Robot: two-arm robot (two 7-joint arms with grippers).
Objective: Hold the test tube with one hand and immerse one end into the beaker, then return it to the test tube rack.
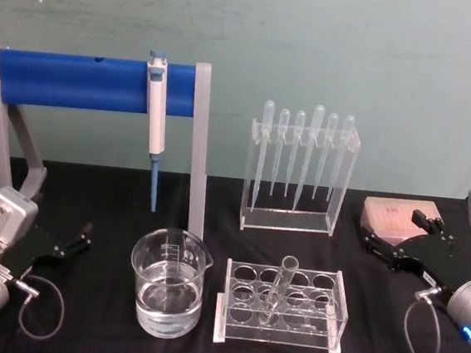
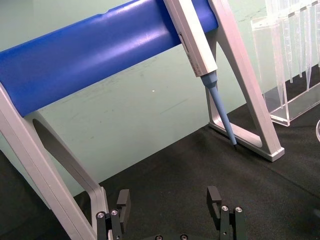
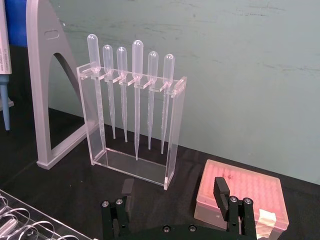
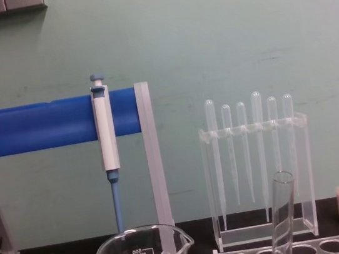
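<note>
Leaning in the clear holed rack (image 1: 284, 308), the long clear glass test tube (image 1: 277, 291) is not yet grasped; at its 9 o'clock stands the water-filled glass beaker (image 1: 168, 282). Both black two-fingered hands, left (image 1: 73, 240) and right (image 1: 379, 242), are released. A reach and pinch is called for next.

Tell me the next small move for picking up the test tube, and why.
Probably bring the right gripper toward the test tube, aiming at its upper part. The tube leans untouched in the clear rack, right of the beaker; both grippers sit open at the table's sides, and the left gripper has the beaker in between.
</note>
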